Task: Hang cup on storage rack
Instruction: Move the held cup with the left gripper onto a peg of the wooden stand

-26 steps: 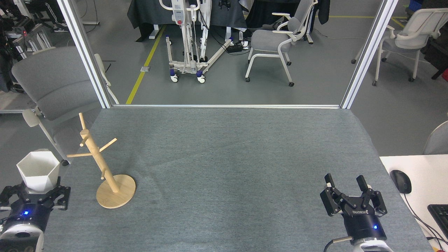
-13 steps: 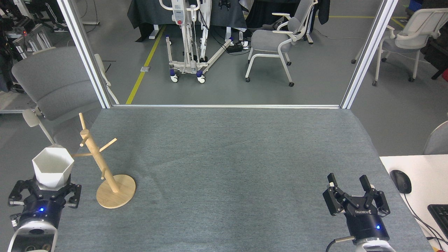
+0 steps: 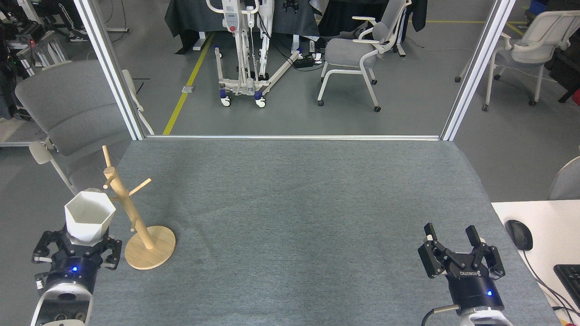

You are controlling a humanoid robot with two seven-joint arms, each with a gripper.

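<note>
Two claws are up over the grey counter (image 3: 290, 203), one at each near corner. The left claw (image 3: 77, 246) is clenched around the base of the white cup (image 3: 89, 216), holding it upright with the hexagonal rim facing up and the mouth open to the ceiling. The cup sits at the counter's left edge, just beside the storage rack (image 3: 131, 217), its right side overlapping one of the rack's lower pegs from where I stand; whether it touches, I can't tell. The rack itself leans a little in this view, post rising from its round wooden base, pegs angled out to both sides, nothing hanging on any of them. Over on the right, the right claw (image 3: 451, 237) hovers above the counter's near right corner, fingers spread apart and holding nothing. Past that corner there's a white desk (image 3: 543, 226) with a dark mouse (image 3: 519, 234) on it.
</note>
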